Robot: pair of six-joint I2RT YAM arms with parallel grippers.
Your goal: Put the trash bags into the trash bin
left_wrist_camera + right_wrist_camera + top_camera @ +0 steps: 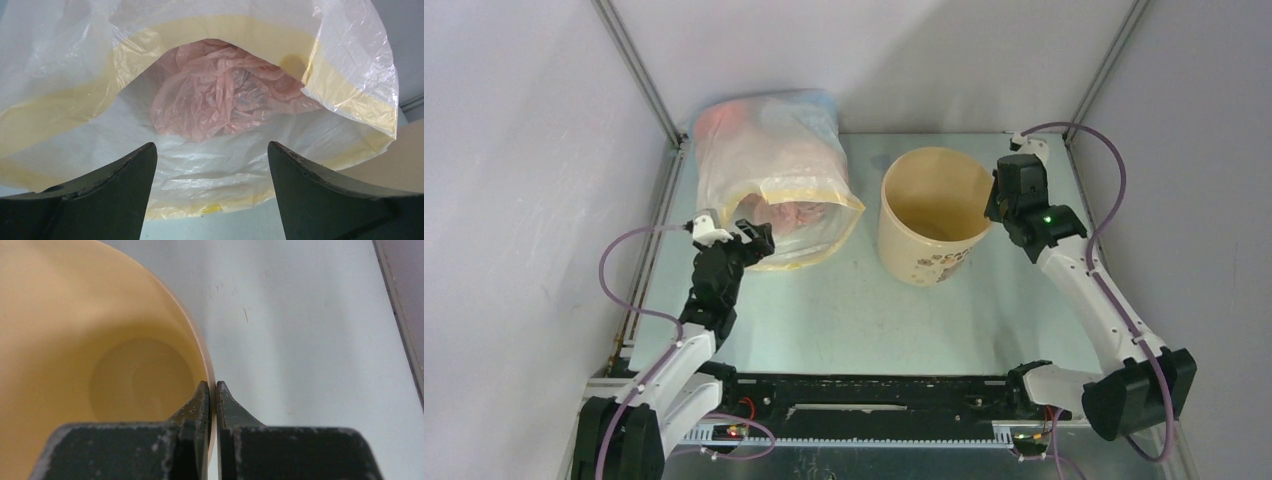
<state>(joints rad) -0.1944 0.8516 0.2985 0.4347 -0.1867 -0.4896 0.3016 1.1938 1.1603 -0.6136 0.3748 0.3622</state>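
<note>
Step in hand, as I read it: reaching for a bag, nothing moved over yet. The L tool [211, 146] is spread wide w/ nothing between its fingers, aimed at the mouth of the big clear sack [769, 150]. The sack lies on its side at the far left of the tabletop [854, 320], opening toward that arm. The trash bags [220, 95] sit inside it, well back from the mouth: a pale-pink, see-through wad, thin film, heavily crumpled, no firm edge to catch. The sack is whitish, slack and wrinkly, w/ a yellow hem [65, 95] arching over the opening. The R tool [212, 386] is pinched closed on the rim of the trash bin [924, 262], one finger inside the wall and one outside, prob. to steady it. The bin is a round tan plastic bucket, tapered, smooth-walled, printing on its side, upright just right of the sack; its floor shows bare. Next move prob. needs the L tool to go in under the hem, past the sack's lower lip, and close on a pink fold only. Film this light will likely drag the sack along if both get pinched.
</note>
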